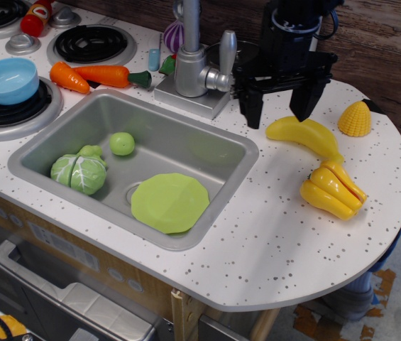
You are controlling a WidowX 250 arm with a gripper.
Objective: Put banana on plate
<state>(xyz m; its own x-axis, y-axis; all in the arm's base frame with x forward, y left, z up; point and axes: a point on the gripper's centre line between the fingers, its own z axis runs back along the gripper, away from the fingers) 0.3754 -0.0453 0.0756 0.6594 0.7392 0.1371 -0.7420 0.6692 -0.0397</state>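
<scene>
The banana [305,134] is a smooth curved yellow toy lying on the speckled counter right of the sink. The plate [169,202] is light green and lies flat in the sink's front right part. My gripper [277,108] is black and hangs open just above and behind the banana's left end, its two fingers [249,110] spread wide. It holds nothing.
A ridged yellow-orange bunch toy [332,189] lies in front of the banana, a corn piece [355,118] to its right. The sink [44,149] also holds a cabbage toy [79,170] and a small green ball [121,143]. The faucet [193,64] stands left of the gripper. A blue bowl [8,79] and carrots [90,74] sit at left.
</scene>
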